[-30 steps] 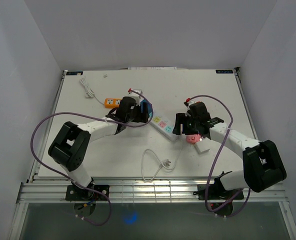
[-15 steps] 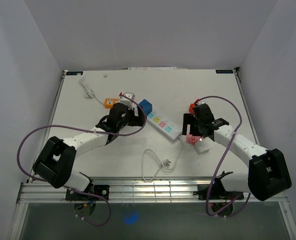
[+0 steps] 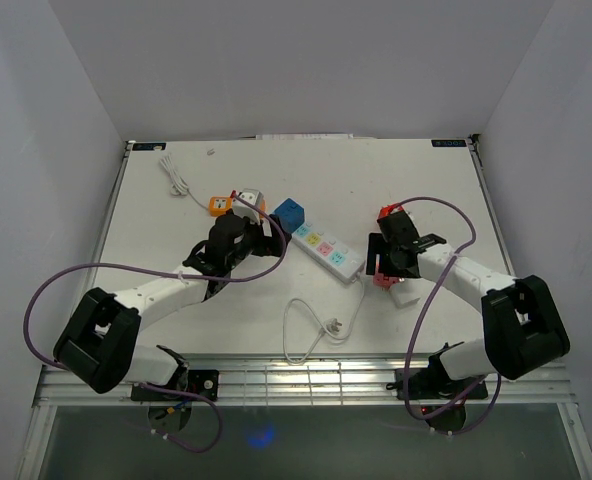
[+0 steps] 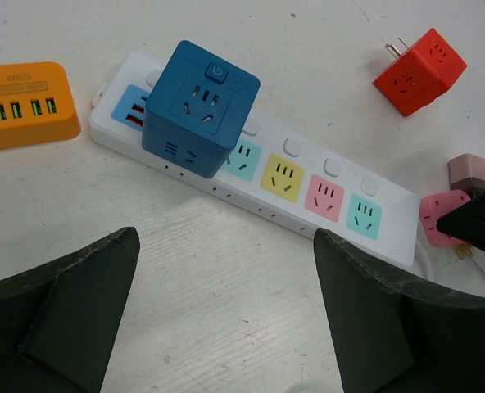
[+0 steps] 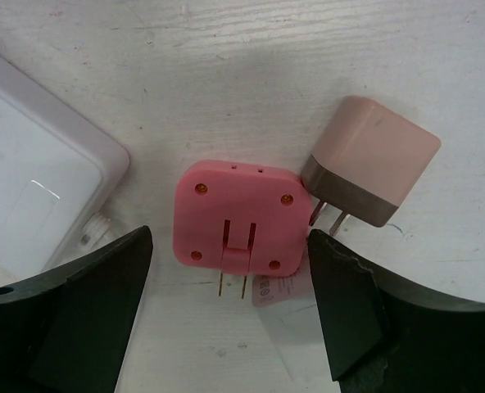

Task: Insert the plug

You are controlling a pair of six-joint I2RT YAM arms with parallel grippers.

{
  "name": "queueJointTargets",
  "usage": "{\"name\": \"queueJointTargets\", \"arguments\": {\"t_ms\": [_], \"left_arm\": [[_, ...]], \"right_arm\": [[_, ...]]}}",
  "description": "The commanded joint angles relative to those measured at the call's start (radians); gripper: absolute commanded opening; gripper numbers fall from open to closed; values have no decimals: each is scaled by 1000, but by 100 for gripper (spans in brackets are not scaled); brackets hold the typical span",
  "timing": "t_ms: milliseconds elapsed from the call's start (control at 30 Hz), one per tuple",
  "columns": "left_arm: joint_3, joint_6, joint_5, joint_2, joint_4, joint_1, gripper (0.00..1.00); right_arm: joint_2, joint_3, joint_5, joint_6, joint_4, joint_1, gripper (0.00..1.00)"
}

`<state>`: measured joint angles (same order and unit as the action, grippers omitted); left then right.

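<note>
left claw [image 4: 226, 319] wide — empty | right claw [image 5: 226, 286] wide above rounded-square pink plug [image 5: 236, 217], flat prongs | blue cube [image 4: 200, 109] on white strip [image 4: 308, 209]

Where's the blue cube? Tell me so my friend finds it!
Look at the white table, then the long white power strip with coloured sockets. The blue plastic cube adapter sits plugged in at the end nearest the flat orange USB charger. It's the only block standing on the strip.
</note>
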<state>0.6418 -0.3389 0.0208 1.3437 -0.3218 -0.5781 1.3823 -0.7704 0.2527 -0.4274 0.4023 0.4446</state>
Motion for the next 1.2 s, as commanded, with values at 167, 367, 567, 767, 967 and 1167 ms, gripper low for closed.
{"name": "queueJointTargets", "arguments": {"t_ms": [167,367,567,767,967,1167], "left_arm": [[-11,-2,-19,-49,-23,0,98],[-11,3,-53,-41,-23,0,98],[-8,3,-36,-43,-22,0,98],[-8,0,-56,-55,-22,0,98],[64,-57,-117,-49,38,0,98],[195,-155,-191,-40,182,0,98]], "right_arm": [[43,16,36,-20,-23,-3,83],[90,16,-1,-14,-33,-3,77],[74,20,-15,7,-54,-1,54],[-37,46,-56,79,-101,-1,45],[-204,98,-226,223,-223,-1,40],[-281,106,-362,315,-310,5,38]]}}
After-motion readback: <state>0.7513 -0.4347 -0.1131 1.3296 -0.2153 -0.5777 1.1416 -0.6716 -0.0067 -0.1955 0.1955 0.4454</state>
